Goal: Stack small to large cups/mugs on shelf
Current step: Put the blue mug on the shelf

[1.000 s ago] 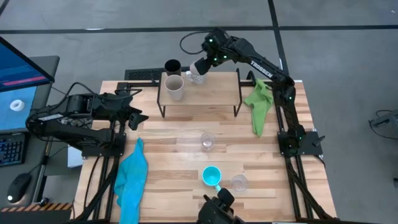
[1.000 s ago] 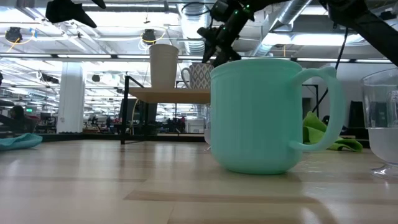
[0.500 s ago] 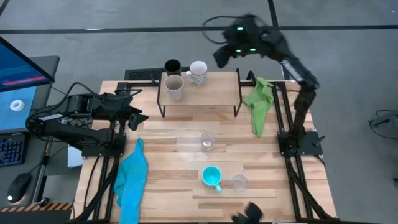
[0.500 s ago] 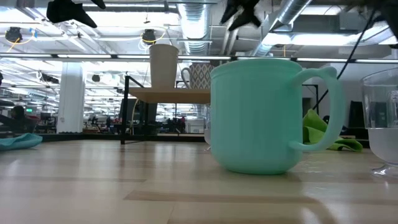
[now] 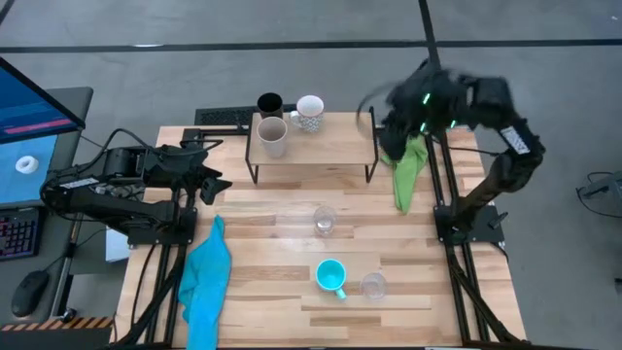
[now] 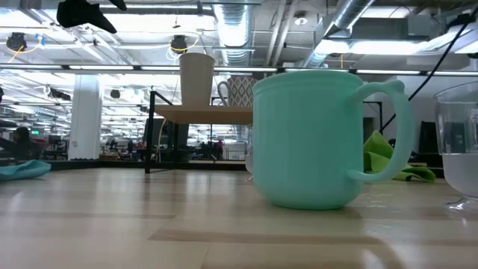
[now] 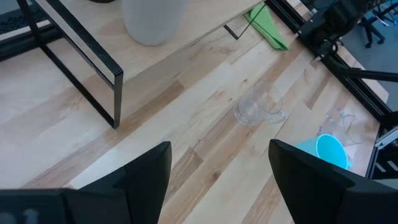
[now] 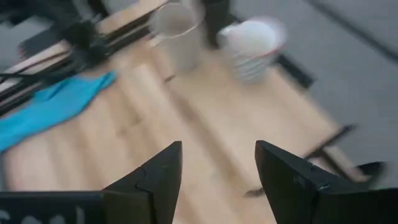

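Note:
The light-wood shelf (image 5: 326,146) stands at the table's far middle. The beige-grey cup (image 5: 273,136) and the white handled mug (image 5: 309,112) stand upright on it, and the black tumbler (image 5: 269,103) stands at its far left corner. A clear glass (image 5: 324,221), the cyan mug (image 5: 331,275) and a second clear glass (image 5: 373,286) stand on the tabletop nearer the front. My right gripper (image 5: 387,131) is open and empty in the air beside the shelf's right end, as its wrist view (image 8: 217,180) shows. My left gripper (image 5: 216,183) is open and empty at the table's left, as its wrist view (image 7: 217,180) shows.
A green cloth (image 5: 406,160) lies along the table's right side, under my right gripper. A blue cloth (image 5: 206,277) lies at the front left. In the low view the cyan mug (image 6: 314,138) stands close to the camera, well in front of the shelf (image 6: 202,113).
My right gripper has come away from the white mug at the shelf's far edge. It rose, then swung toward the table's right edge and down beside the shelf's right end. The white mug stays upright on the shelf.

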{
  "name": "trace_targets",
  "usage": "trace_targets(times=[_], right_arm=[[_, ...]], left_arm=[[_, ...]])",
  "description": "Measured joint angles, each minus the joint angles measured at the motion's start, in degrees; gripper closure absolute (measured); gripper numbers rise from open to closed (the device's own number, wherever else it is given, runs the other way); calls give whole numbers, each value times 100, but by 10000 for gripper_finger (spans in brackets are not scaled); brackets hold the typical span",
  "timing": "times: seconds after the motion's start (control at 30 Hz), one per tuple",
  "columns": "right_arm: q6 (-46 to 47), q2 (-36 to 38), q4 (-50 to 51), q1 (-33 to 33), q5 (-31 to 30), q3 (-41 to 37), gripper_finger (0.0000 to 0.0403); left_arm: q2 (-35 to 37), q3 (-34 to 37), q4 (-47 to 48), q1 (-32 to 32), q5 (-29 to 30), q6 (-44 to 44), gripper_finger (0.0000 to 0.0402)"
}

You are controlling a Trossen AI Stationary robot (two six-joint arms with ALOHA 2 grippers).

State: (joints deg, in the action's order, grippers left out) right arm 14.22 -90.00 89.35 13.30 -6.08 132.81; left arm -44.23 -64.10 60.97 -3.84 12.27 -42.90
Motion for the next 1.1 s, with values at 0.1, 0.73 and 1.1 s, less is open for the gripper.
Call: trace_targets(times=[0.1, 0.73, 1.1], right_arm=[[366, 14, -203, -943, -10, -341, 180], [1345, -1676, -2034, -4199, -517, -2312, 180], [1229, -2709, -2337, -4336, 135, -2312, 180]], left_arm=[[2, 2, 2, -1, -13, 45, 141], [2, 2, 9, 0, -149, 691, 141], [2, 2, 99, -2, -348, 731, 141]])
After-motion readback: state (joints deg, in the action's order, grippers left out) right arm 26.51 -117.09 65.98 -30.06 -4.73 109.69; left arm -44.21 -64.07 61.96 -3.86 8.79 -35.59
